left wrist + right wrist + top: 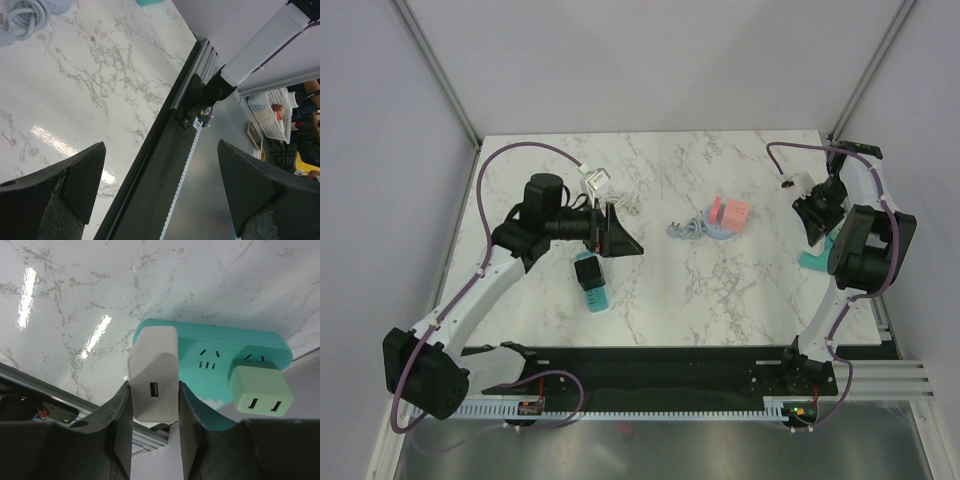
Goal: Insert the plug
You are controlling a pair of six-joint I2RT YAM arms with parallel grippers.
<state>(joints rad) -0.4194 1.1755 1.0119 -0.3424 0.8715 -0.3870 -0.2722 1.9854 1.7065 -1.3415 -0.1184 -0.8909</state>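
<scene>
In the right wrist view my right gripper [154,390] is shut on a white USB charger plug [153,352]. The plug stands at the left end of a teal power strip [220,352]. I cannot tell whether its pins are seated. A pale green adapter [260,390] sits in the strip's right end. In the top view the right gripper [817,215] hangs over that strip [810,261] at the table's right edge, and the plug is partly visible there. My left gripper [620,238] is open and empty, its jaws wide apart in the left wrist view [160,192].
A second teal strip with a black plug [590,282] lies below the left gripper. A white adapter [597,183] lies behind it. A pink adapter [730,213] and a coiled grey cable [690,230] lie mid-table. The black rail [150,190] runs along the near edge.
</scene>
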